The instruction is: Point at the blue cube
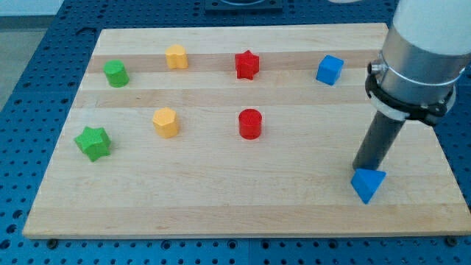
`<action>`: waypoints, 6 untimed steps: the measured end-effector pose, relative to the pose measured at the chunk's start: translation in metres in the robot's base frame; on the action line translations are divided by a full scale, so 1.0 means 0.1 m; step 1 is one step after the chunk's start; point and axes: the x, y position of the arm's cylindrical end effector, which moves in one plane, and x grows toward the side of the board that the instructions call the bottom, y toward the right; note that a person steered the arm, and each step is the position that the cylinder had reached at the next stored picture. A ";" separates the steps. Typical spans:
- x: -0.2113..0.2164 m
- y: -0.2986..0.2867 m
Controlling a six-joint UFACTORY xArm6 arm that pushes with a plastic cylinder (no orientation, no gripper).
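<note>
Looking for writing, you find none readable. My tip [358, 170] touches the blue triangular block [368, 184], well apart from the blue cube [330, 70] toward the view's top; no claw exists.

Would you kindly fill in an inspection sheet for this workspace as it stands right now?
Surface: wooden board, flat.
Job's things: blue cube near the view's top right, apart from my tip.
Clutter: blue triangular block right by my tip; red star; red cylinder; two yellow blocks; green block; green star.
Grippers: none; rod only.
Cables: nothing seen.
Surroundings: blue perforated table.
</note>
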 end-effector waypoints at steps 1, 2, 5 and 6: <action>-0.30 0.00; -1.15 0.12; -2.60 -0.03; -2.27 -0.27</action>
